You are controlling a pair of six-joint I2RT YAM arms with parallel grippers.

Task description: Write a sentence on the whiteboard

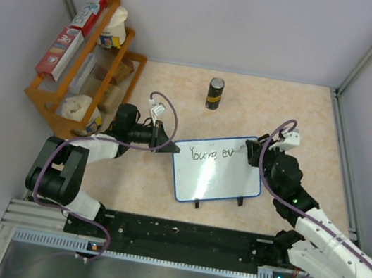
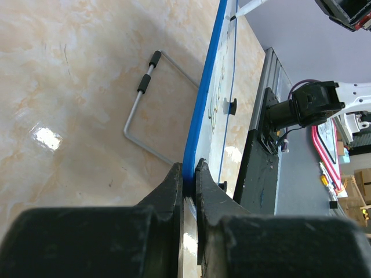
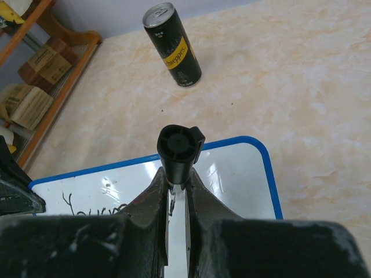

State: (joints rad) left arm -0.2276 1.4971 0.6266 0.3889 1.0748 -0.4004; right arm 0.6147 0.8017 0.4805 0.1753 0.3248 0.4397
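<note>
Left gripper [image 1: 167, 146] is closed on the whiteboard [image 1: 219, 177]: in the left wrist view I see its two fingers [image 2: 174, 191] pinching the thin blue rim [image 2: 203, 98] at the board's left edge, with no gap visible between pads and rim. Right gripper [image 1: 254, 152] is closed on a marker [image 3: 180, 149]; in the right wrist view I see the black barrel end standing up between the fingertips, and the shaft running down between them toward the white surface. I cannot tell from these views whether the tip touches the board. The whiteboard sits near the middle of the table [image 1: 297, 115], slightly rotated, with its two black feet [image 1: 198, 204] on the near long edge. The sentence [image 1: 216, 152] runs as one line of dark handwriting along the far edge, from the far left corner toward the marker; I read only its first word and a few letters after it. A bent wire bracket [image 2: 148, 98] with black sleeves shows beside the rim in the left wrist view. A black and yellow can [image 1: 214, 92] stands upright on the table, far of the board and apart from it. A wooden rack [image 1: 71, 102] holding boxes and packets stands at the far left.
</note>
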